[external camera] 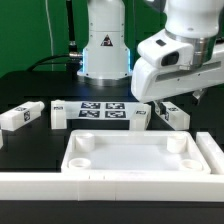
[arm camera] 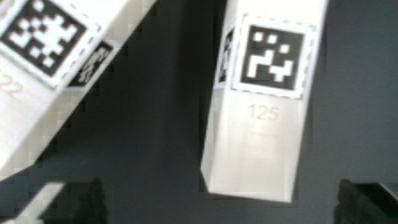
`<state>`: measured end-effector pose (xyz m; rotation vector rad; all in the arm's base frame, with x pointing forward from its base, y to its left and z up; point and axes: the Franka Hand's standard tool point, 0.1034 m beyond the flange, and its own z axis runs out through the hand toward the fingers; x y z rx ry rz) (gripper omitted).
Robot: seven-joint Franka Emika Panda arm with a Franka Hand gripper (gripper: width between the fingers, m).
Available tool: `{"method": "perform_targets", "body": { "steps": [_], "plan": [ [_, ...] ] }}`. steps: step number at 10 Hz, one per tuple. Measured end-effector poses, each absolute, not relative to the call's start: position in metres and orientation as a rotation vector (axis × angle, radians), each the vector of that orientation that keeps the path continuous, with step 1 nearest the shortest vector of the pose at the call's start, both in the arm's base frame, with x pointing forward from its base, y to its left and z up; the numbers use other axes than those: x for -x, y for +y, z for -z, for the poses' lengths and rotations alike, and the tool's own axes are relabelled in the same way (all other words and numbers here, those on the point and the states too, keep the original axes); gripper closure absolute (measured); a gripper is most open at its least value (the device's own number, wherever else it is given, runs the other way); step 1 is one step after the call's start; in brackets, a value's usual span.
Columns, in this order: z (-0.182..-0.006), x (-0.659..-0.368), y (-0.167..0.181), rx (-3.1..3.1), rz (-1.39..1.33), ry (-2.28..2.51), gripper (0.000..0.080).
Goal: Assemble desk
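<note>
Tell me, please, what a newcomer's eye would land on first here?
The big white desk top fills the front of the exterior view, rim up. Behind it, on that view's right, the white arm holds its open gripper over a tagged leg; more legs lie beside the marker board.

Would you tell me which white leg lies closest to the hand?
The leg farthest to the exterior view's right, beneath the open hand; the others lie further left.
</note>
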<state>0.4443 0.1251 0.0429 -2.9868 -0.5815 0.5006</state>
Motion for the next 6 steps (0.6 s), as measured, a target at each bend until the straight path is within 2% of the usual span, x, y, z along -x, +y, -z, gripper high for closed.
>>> {"method": "perform_targets", "body": {
  "steps": [6],
  "plan": [
    [-0.036,-0.434,0.120,2.923,-1.012,-0.588,0.0150]
  ]
}}
